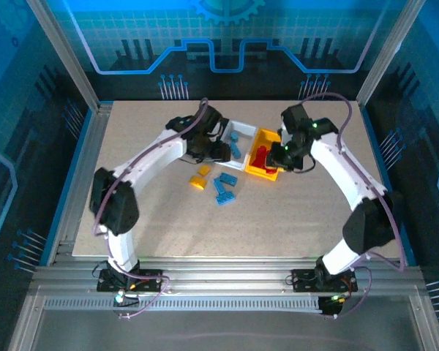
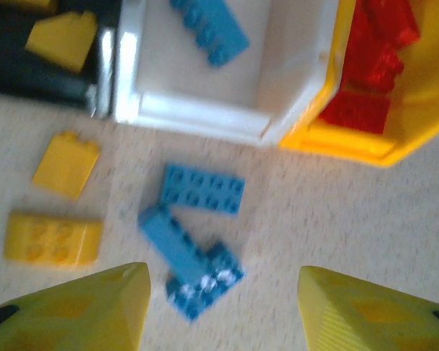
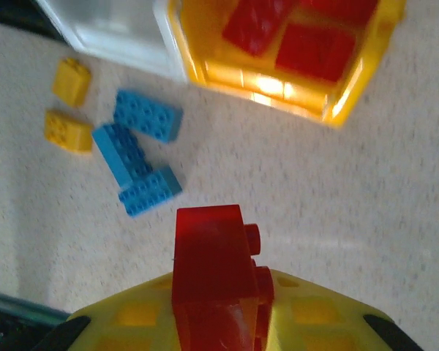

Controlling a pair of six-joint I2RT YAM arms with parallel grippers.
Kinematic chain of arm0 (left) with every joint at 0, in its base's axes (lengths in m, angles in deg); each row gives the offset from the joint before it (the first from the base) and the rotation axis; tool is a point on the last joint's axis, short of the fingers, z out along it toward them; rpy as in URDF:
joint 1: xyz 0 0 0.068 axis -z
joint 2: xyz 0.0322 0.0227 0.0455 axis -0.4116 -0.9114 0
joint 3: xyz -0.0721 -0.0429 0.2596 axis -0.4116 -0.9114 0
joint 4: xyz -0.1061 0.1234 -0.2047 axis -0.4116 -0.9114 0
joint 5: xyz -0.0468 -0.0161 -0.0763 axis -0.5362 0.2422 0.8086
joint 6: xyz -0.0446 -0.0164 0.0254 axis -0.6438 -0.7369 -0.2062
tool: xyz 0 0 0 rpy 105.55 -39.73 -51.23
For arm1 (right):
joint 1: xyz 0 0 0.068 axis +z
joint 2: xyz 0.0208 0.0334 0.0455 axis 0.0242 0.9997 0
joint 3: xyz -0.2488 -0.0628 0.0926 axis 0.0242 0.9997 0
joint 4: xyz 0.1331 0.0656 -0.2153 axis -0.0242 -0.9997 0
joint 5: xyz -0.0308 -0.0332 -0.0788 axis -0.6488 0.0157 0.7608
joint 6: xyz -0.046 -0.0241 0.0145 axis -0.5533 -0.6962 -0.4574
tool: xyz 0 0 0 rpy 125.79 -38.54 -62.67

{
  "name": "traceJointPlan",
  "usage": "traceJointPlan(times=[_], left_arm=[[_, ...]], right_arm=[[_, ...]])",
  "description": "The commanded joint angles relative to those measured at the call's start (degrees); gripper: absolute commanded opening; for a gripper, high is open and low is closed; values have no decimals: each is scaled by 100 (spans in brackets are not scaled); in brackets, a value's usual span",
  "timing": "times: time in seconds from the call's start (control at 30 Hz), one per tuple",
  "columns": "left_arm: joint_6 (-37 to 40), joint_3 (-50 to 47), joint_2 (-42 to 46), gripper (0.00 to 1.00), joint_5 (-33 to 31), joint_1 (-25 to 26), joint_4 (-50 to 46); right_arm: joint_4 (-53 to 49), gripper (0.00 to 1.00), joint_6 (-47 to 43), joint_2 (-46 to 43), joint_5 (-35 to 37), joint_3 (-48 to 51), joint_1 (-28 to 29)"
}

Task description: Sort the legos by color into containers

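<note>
On the table lie three light blue legos [image 2: 194, 245] [image 1: 224, 187] and two yellow legos [image 2: 53, 238] [image 1: 200, 176]. My left gripper [image 2: 224, 272] [image 1: 214, 152] hangs open high over the table near the blue ones, with nothing between its yellow fingers [image 2: 95, 307]. The white container [image 2: 197, 113] holds a blue lego [image 2: 208, 29]. A yellow lego [image 2: 62, 40] lies in the black container [image 2: 29, 77]. The yellow container [image 3: 351, 95] [image 1: 263, 173] holds red legos [image 3: 293, 44]. My right gripper [image 3: 219, 314] [image 1: 278, 155] is shut on a red lego [image 3: 208, 248], a short way before the yellow container's near wall.
The three containers stand side by side at the back middle of the tan table [image 1: 154, 219]. Metal frame posts [image 1: 66, 51] and the table's edges bound the area. Open tabletop lies in front of the loose legos.
</note>
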Motion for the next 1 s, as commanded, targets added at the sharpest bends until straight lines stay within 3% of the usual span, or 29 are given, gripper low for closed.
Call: traceJointPlan(times=[0.0, 0.27, 0.47, 0.67, 0.77, 0.97], left_arm=[[-274, -1182, 602, 58, -18, -10, 241], [-1224, -3662, 2027, 62, 95, 109, 765], [-1896, -4577, 2578, 67, 286, 110, 1094], [-2520, -5026, 2620, 80, 620, 132, 1554], [-2537, -4929, 2716, 97, 497, 137, 1455], [-2462, -4763, 2922, 99, 190, 136, 1151]], right_arm=[[-54, 26, -319, 713, -117, -639, -315], [-119, 25, -534, 2514, 76, -2208, -632], [-220, 25, -488, 3247, 59, -2861, -727], [-97, 26, -344, 3458, -128, -2941, -751], [-95, 26, -318, 3567, -185, -3030, -756], [-218, 31, -266, 3784, -214, -3394, -752]])
